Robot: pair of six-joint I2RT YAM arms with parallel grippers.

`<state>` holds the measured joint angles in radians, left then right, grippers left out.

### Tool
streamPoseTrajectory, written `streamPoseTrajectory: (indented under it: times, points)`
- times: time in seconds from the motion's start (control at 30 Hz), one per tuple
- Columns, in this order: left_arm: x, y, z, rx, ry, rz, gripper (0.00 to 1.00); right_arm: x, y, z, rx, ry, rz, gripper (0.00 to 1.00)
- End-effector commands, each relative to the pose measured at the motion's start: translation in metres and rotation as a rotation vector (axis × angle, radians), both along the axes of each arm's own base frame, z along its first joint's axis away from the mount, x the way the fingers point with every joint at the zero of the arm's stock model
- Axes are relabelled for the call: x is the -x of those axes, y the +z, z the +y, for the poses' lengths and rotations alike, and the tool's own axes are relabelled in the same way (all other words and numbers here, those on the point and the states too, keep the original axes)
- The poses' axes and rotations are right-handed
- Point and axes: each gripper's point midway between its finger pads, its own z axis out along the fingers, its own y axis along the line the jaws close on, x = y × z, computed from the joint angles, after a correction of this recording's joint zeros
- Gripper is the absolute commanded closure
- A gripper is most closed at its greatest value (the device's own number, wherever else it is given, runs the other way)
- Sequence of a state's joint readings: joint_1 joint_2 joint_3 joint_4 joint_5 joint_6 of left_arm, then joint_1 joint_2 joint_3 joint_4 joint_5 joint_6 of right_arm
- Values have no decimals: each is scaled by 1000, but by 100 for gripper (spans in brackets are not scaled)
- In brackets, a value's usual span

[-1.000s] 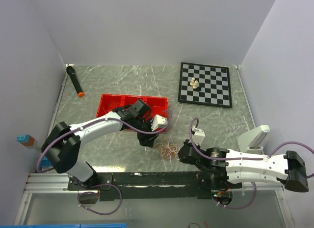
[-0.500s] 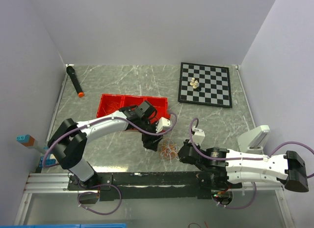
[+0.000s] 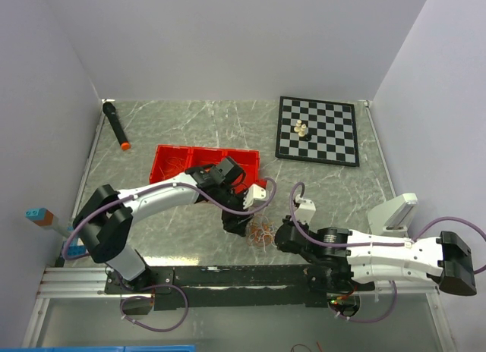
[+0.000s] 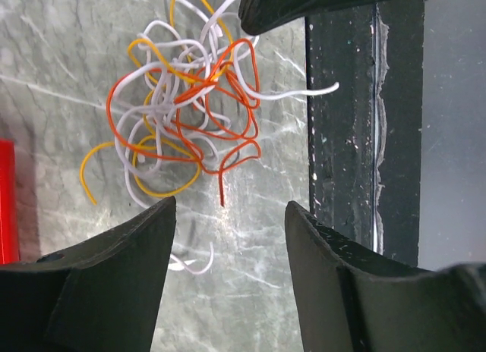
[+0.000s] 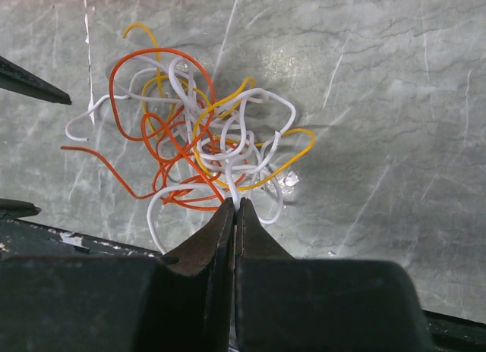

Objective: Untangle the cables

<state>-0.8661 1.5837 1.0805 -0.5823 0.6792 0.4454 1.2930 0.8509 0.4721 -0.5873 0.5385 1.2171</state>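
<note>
The right gripper, closed seemingly on a white strand, anchors the cable tangle at the near middle of the table, so the wide-open left gripper must next pinch another strand and pull.

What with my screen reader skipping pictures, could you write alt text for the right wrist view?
The right gripper, jaws closed, pinches a white strand at the near edge of the cables, a loose tangle of orange, yellow and white wires lying on a grey marbled table.
</note>
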Motion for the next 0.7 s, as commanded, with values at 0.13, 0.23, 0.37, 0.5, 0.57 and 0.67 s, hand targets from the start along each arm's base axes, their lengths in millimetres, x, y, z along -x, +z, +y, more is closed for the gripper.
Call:
streamPoseTrajectory:
  times: [0.13,0.23,0.37,0.5,0.57,0.67]
  points:
    - [-5,-11,-16,21,-14,-23,42,-12,25,14,-42,-11,-55,100]
    - [-6,-7,-19,48,-8,-32,50,-12,23,14,-46,-11,-54,100]
    - [-9,-7,-20,35,-2,-30,73,-14,26,12,-47,-17,-58,100]
    - [-14,-1,-15,14,15,-39,97,-15,27,8,-52,-30,-66,100]
    - [-21,10,-7,21,44,-29,99,-15,28,5,-57,-38,-67,100]
    - [-40,36,8,50,102,-67,99,-15,28,-3,-53,-52,-71,100]
